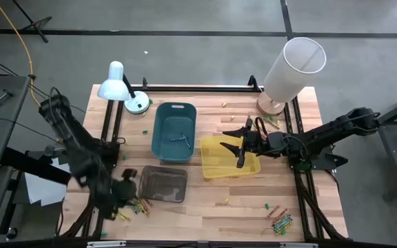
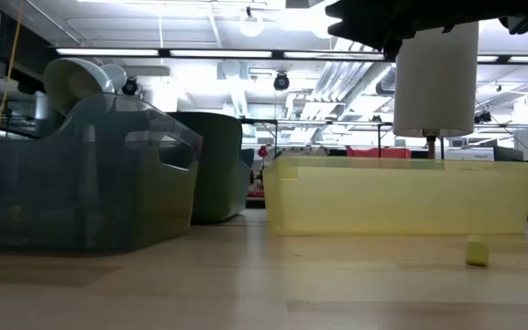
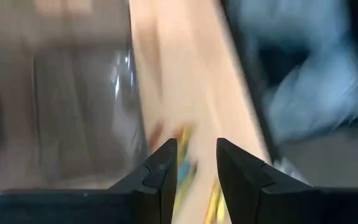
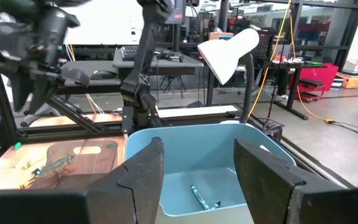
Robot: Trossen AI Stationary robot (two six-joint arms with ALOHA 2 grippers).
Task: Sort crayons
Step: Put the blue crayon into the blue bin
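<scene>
I can read no writing anywhere from my cameras — no label, brand, number or sign. The teal bin (image 1: 174, 129), the yellow bin (image 1: 219, 160) and the grey bin (image 1: 163, 184) on my worktop (image 1: 205, 213) carry no lettering that I can make out. The room behind holds shapes and lights only — nothing legible.
</scene>
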